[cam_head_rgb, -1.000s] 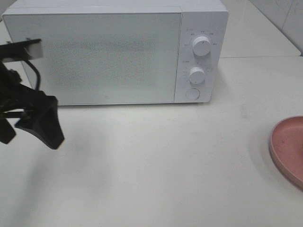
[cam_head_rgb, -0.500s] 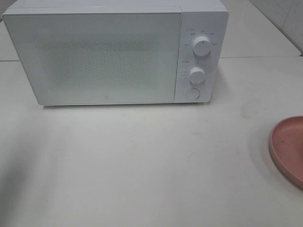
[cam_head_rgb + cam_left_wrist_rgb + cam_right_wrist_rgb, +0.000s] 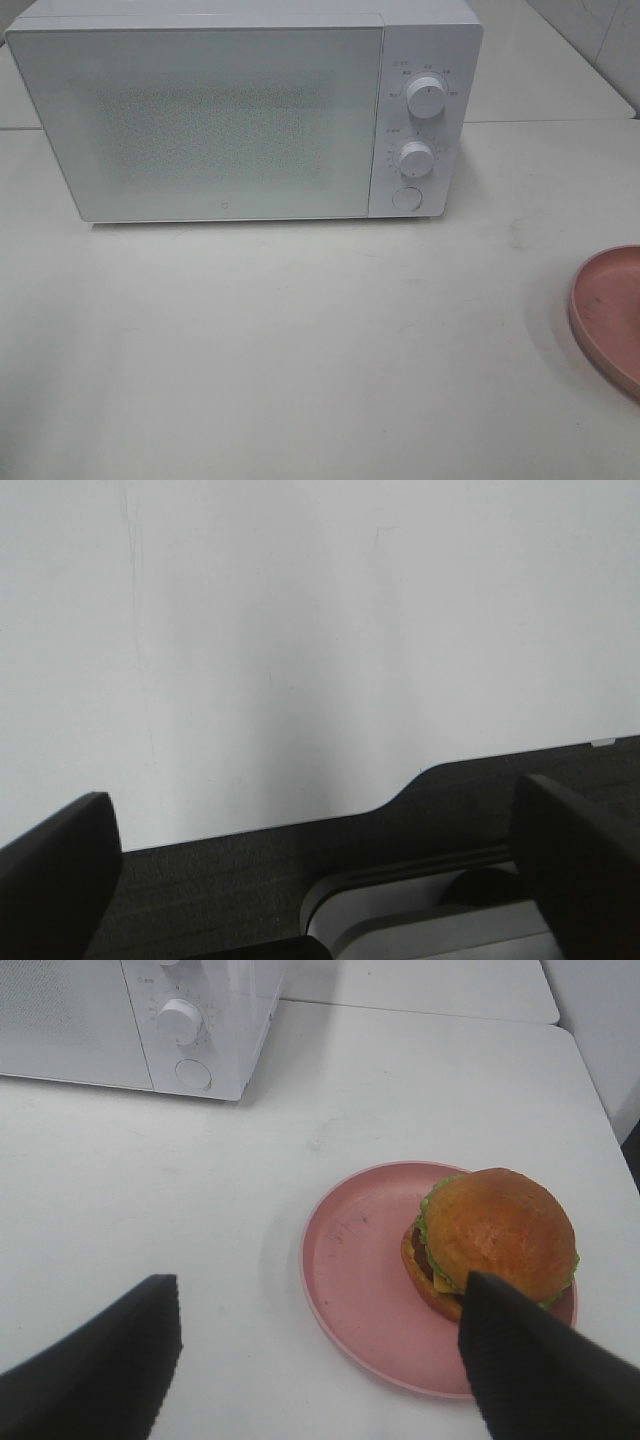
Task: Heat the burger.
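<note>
Both claws gape wide & empty: right claw (image 3: 315, 1355) over round pink plate (image 3: 350, 1280) w/ golden-bun burger (image 3: 495, 1235), left claw (image 3: 320, 870) above bare white table (image 3: 300, 630).

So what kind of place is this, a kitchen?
Probably a mock kitchen set up for testing rather than a real one. A white microwave with its door shut stands on a plain white table, and a burger sits on a pink plate. Nothing else kitchen-like is in view.
</note>
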{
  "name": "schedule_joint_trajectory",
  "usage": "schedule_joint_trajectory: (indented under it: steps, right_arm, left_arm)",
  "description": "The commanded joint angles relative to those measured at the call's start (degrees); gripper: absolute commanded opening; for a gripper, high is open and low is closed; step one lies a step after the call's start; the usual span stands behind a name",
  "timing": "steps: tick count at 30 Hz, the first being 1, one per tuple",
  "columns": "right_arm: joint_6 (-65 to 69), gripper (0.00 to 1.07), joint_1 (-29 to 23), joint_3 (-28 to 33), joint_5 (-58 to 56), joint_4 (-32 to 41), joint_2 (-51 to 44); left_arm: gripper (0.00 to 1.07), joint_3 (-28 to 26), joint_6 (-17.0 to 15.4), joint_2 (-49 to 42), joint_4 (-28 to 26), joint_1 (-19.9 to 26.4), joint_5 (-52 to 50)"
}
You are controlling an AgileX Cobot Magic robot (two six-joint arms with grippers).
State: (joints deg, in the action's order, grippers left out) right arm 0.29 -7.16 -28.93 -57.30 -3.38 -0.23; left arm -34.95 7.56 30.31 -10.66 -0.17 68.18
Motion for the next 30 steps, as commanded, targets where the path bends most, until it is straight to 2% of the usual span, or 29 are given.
schedule_joint_trajectory:
  steps: [1,2,6,8,12,30]
  right_arm:
    - [0.6,0.75,0.5,0.2,0.4,0.1,-1.5]
    - [0.6,0.75,0.5,0.2,0.4,0.1,-1.5]
    - [0.6,0.75,0.5,0.2,0.4,0.1,-1.5]
    - [0.6,0.75,0.5,0.2,0.4,0.1,-1.5]
    - [0.6,0.75,0.5,0.2,0.4,0.1,-1.5]
    - [0.6,0.75,0.5,0.2,0.4,0.1,-1.5]
  left_arm:
    - [0.98,1.8,-0.4,-4.8,0.2,0.1,-1.1]
    - [0.98,3.4,-0.5,-8.8,0.3,0.1,-1.3]
    - [0.98,3.4,0.1,-13.6,0.6,0.1,-4.4]
    - [0.98,5.0,0.1,-19.0,0.9,0.1,-7.1]
    - [0.98,5.3,-0.4,-24.2,1.0,0.1,-6.7]
    - [0.98,5.3,-0.4,-30.9,1.2,0.1,-6.7]
